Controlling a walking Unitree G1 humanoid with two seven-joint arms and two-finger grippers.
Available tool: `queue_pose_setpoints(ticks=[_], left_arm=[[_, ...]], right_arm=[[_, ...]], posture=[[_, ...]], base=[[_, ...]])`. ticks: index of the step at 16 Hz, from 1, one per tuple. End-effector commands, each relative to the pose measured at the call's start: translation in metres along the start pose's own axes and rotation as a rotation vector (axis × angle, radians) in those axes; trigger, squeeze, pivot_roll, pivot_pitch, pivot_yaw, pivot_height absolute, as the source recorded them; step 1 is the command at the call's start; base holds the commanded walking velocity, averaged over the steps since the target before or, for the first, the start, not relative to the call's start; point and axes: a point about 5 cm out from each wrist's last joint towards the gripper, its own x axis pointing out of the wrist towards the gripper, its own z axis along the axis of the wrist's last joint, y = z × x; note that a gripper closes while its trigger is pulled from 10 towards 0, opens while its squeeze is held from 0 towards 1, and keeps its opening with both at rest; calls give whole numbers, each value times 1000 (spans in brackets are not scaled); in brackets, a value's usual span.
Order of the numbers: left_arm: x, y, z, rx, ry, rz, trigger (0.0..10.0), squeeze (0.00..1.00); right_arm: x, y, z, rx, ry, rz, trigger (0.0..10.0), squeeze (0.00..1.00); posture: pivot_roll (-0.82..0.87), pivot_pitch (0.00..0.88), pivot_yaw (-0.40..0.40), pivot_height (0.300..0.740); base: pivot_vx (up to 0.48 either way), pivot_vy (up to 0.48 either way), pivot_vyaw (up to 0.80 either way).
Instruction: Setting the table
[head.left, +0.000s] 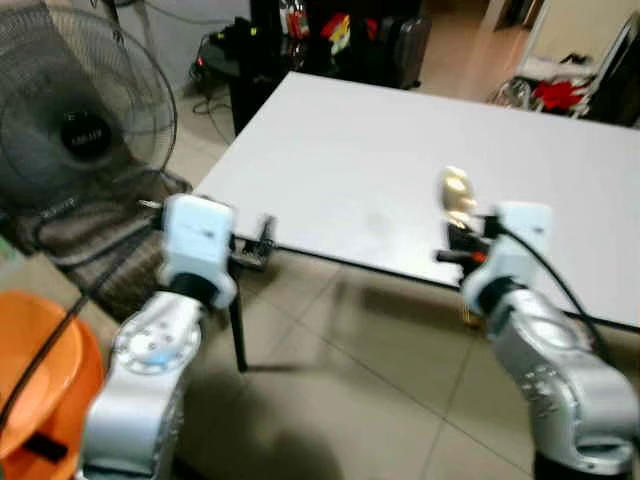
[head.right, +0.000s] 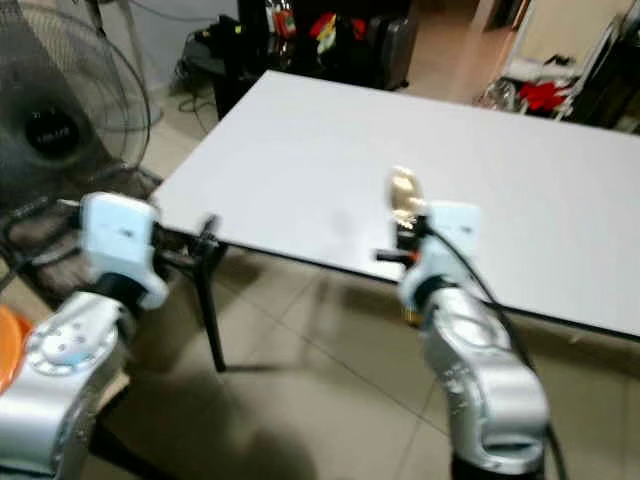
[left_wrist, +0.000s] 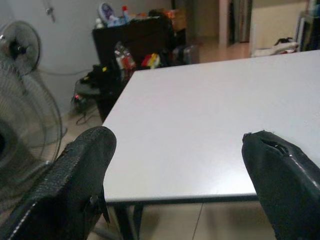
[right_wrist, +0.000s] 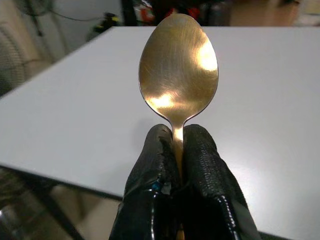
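Note:
A gold spoon (right_wrist: 178, 65) stands upright, bowl up, with my right gripper (right_wrist: 176, 132) shut on its neck. In the left eye view the spoon (head.left: 455, 190) is just over the near edge of the bare white table (head.left: 400, 150), right of the middle. My left gripper (head.left: 255, 245) is held level at the table's near left corner. It is open, and its two fingers (left_wrist: 80, 170) stand wide apart with nothing between them. Through the gap the tabletop (left_wrist: 200, 120) stretches away.
A large standing fan (head.left: 85, 110) is on my left, and an orange basin (head.left: 40, 360) lies at the lower left. Behind the table stands a dark shelf with clutter (head.left: 330, 40). A chair with red cloth (head.left: 565, 90) stands at the back right. Tiled floor (head.left: 350, 380) lies below.

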Motion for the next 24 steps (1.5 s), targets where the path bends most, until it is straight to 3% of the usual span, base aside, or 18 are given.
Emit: queue_pose_setpoints(ticks=[1, 6, 13, 19, 24], left_arm=[[-2, 5, -1, 13, 3, 18, 10000, 0], [-2, 2, -3, 11, 6, 14, 10000, 0], [-1, 4, -3, 32, 6, 1, 10000, 0], [-1, 5, -3, 38, 2, -4, 10000, 0], [0, 1, -4, 64, 11, -88, 10000, 0]], right_arm=[[0, 4, 2, -5, 1, 19, 10000, 0], [8, 5, 3, -31, 11, 27, 10000, 0], [36, 19, -10, -21, 112, 46, 10000, 0], [43, 25, -14, -17, 125, 52, 10000, 0], [57, 30, -26, -16, 215, 27, 10000, 0]], posture=[[-53, 62, -44, 740], [-47, 58, -53, 740], [-27, 49, -55, 740], [-26, 46, -53, 740], [-27, 50, -44, 740]], base=[[345, 0, -788], [343, 0, -158], [335, 0, 0], [326, 0, 0], [112, 0, 0]])
